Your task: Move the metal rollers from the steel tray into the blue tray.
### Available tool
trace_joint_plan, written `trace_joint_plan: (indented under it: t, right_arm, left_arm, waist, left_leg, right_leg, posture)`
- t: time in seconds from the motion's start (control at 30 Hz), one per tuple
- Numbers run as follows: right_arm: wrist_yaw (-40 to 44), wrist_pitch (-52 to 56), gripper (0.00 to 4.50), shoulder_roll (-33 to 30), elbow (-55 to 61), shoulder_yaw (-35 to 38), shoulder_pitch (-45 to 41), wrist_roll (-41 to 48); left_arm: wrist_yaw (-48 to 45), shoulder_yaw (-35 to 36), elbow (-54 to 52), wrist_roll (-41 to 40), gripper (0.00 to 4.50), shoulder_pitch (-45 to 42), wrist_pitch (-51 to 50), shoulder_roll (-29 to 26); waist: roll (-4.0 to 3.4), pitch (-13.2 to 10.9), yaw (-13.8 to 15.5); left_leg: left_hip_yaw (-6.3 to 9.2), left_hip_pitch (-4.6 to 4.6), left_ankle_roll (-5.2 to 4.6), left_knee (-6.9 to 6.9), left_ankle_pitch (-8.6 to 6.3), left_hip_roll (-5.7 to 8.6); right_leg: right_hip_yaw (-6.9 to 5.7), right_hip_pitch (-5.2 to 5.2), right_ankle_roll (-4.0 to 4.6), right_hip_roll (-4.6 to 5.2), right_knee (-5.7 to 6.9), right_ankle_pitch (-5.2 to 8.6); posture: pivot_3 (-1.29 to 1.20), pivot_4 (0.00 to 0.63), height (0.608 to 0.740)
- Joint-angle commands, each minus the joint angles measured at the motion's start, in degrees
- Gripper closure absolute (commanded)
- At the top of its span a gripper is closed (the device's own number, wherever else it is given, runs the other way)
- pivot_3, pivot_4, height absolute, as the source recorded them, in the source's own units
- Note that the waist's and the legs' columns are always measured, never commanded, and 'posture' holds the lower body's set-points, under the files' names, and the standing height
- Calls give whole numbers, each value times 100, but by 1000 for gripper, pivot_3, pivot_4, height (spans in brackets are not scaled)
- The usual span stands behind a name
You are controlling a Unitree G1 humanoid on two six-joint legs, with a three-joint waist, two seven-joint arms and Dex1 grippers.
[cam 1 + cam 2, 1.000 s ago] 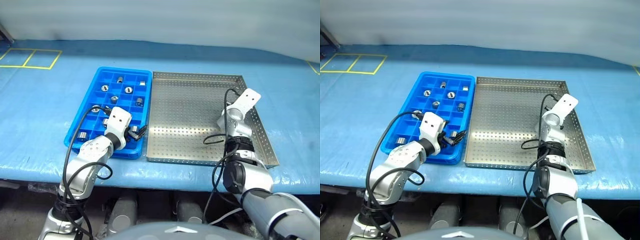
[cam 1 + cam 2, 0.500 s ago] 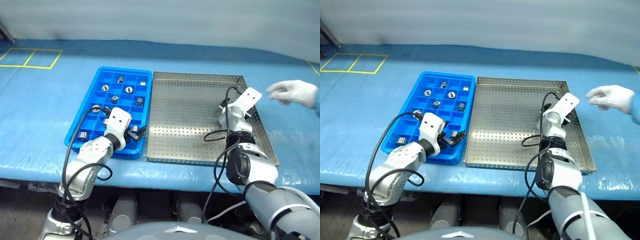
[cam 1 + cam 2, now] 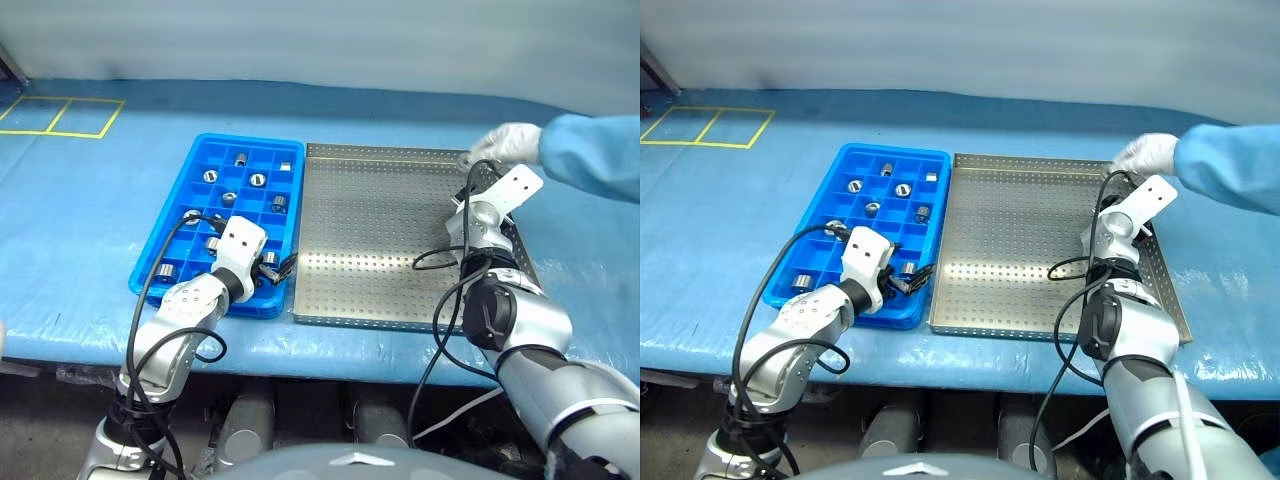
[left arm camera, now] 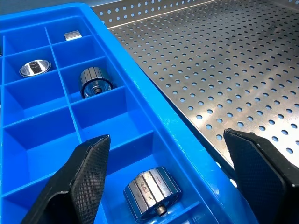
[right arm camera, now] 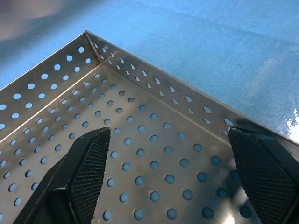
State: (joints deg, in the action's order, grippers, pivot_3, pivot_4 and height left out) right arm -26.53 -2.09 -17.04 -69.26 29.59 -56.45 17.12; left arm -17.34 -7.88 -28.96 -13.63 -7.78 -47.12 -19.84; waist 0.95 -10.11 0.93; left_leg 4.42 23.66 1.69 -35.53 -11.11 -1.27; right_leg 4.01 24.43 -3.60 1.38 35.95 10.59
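Note:
The blue tray [image 3: 245, 138] lies left of the steel tray [image 3: 380, 230]. Several metal rollers rest in its compartments, such as one [image 3: 240, 158] at the far end and one [image 3: 165, 271] near the front. My left gripper [image 3: 275, 268] hangs open over the blue tray's near right corner. In the left wrist view a roller [image 4: 152, 192] lies in the compartment below its fingers [image 4: 88, 163]. My right gripper [image 3: 466, 192] stands open above the steel tray's far right corner [image 5: 96, 46], with nothing between its fingers.
A person's white-gloved hand [image 3: 510, 140] in a blue sleeve [image 3: 590, 155] reaches in from the right, close to my right gripper at the steel tray's far right corner. Yellow tape lines [image 3: 60, 115] mark the blue table cover at the far left.
The gloved hand has come in from the right as far as the steel tray's far corner. My right arm has shifted a little right and up. The left arm has kept still.

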Motion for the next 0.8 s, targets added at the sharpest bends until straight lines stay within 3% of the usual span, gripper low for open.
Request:
trace_joint_plan:
  t: [0.03, 0.3, 0.6, 0.8]
  right_arm:
    - [96, -44, 276, -53, 47, -71, -158, -34]
    - [747, 335, 276, 360, 936, -560, 433, -183]
    - [951, 1005, 276, 322, 2559, -732, 1430, -199]
    - [1773, 2627, 276, 239, 4665, -972, 2308, 271]
  left_arm:
    - [-5, -14, -271, 22, 265, -45, 39, -8]
    - [-12, 126, -215, 26, 265, -27, 108, -50]
    - [-97, 144, -95, 23, 265, -120, 174, -117]
    - [-166, 139, -116, 20, 265, -145, 186, -147]
  waist:
    - [0, 0, 3]
    - [-1, 0, -16]
    - [-3, -1, -7]
    - [-6, 1, -11]
  left_leg:
    - [0, 1, 0, 0, 0, 0]
    - [1, -4, -1, 2, 0, -1]
    - [1, -1, -1, -1, 0, 0]
    - [1, -2, -1, -1, 0, 0]
  right_leg:
    - [0, 0, 0, 0, -1, 0]
    - [0, 0, 1, -2, 4, 0]
    - [0, 1, -1, 0, 2, 0]
    - [0, 1, 0, 0, 3, 0]
  posture:
    - [252, 150, 740]
    - [246, 150, 740]
    - [208, 150, 740]
    - [213, 150, 740]
